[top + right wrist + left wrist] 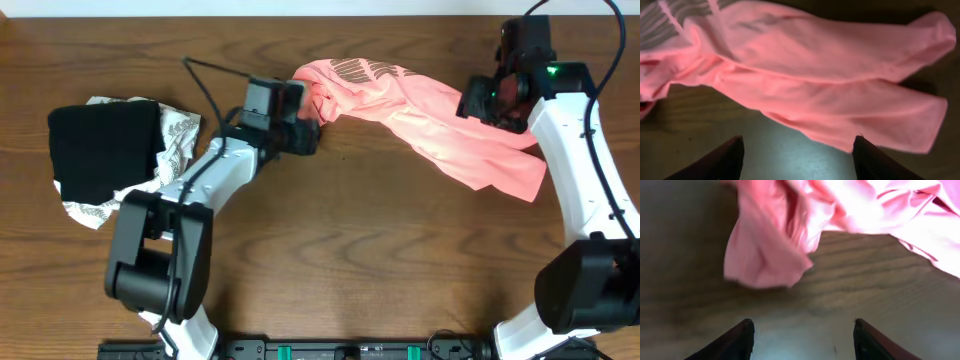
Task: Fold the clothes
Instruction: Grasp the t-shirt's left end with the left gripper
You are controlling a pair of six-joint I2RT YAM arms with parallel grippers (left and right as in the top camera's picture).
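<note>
The salmon-pink T-shirt (pixel 430 120) lies crumpled in a long band across the far half of the table (pixel 380 260), running from far centre down toward the right. Its metallic lettering (pixel 355 70) shows at the far left end of the band, and a wider flap spreads at the near right end.

Your left arm rises from its base at the near left, leans away from you and angles right, so its wrist sits just beside the shirt's left end. The left gripper (pixel 801 339) is spread wide and has hold of nothing. In its wrist view the two dark fingers (pixel 737 342) frame bare wood, and a bunched fold of the shirt lies just past them, apart from the tips.

Your right arm stands up from the near right, with its white link running along the right edge and the wrist bent back leftward over the shirt's far right part. The right gripper (pixel 797 157) is also wide apart and empty. Table surface shows between its fingertips (pixel 727 160), and the shirt's hem and broad folds lie just beyond them.

At the far left, well apart from the shirt, a black folded garment (pixel 100 150) rests on a white patterned cloth (pixel 178 135).
</note>
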